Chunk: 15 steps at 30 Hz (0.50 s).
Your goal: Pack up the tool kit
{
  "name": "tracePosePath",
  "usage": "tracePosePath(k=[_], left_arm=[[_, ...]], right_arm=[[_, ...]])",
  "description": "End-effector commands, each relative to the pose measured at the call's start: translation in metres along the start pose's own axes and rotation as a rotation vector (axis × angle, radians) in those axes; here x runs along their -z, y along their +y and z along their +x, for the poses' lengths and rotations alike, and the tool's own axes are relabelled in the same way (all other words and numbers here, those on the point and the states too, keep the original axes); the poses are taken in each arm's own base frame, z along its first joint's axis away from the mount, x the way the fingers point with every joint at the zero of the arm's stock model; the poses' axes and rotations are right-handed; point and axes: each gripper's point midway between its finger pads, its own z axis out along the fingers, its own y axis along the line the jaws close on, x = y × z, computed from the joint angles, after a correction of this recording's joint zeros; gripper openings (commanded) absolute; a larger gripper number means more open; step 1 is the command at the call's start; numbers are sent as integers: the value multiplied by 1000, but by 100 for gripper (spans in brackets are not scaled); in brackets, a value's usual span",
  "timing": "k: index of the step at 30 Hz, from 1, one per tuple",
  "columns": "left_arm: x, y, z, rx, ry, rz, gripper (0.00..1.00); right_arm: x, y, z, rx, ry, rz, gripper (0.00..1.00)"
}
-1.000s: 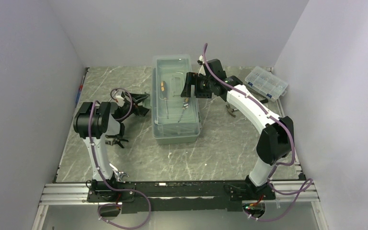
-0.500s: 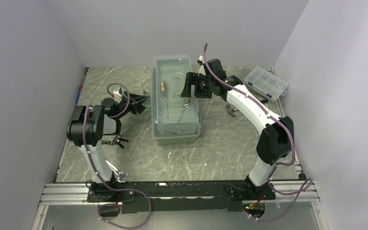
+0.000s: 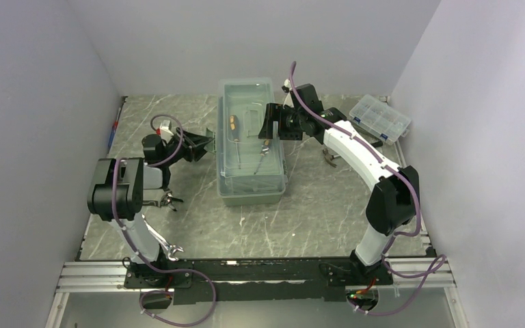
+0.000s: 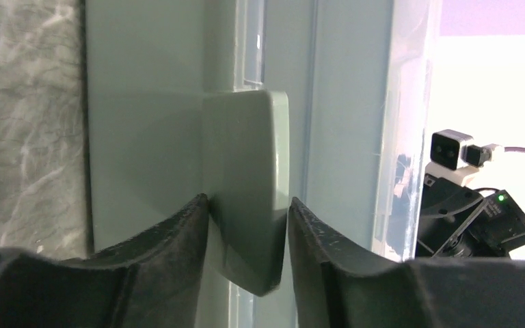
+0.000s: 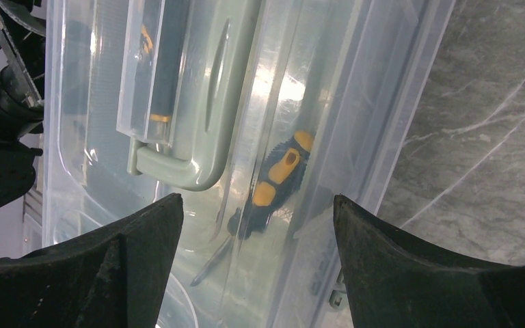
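Two changes at toolbox (image 3: pixel 253 191) left side: left gripper (image 4: pixel 247 225) turned, now pinches latch (image 4: pixel 246 150). Right gripper (image 5: pixel 256 205) spread over lid (image 5: pixel 355 102). You near fastening.

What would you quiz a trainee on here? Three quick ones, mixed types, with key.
1. True or false: the right gripper is holding the orange-and-black screwdriver.
2. What sits between the fingers of the left gripper? A) pliers B) the green side latch of the toolbox C) the lid handle
3. Where on the table is the clear organizer box?
Key: 1 false: it hovers open above the shut translucent lid, and the screwdriver lies inside. 2 B. 3 far right corner.
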Motion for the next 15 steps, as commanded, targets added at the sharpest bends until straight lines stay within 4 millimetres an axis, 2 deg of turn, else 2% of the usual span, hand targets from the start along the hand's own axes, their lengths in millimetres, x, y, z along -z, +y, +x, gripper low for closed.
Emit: tracePosePath(k=[1, 3, 4, 15], left_arm=[[-10, -51, 21, -123, 99, 167, 57], [-9, -57, 21, -156, 96, 159, 67], [-9, -59, 22, -172, 96, 154, 68], [-8, -75, 24, -252, 92, 157, 65]], right_arm=[[12, 22, -14, 35, -39, -70, 81], [12, 21, -13, 35, -36, -69, 81], [12, 22, -13, 37, -36, -70, 81], [10, 20, -11, 38, -30, -69, 81]])
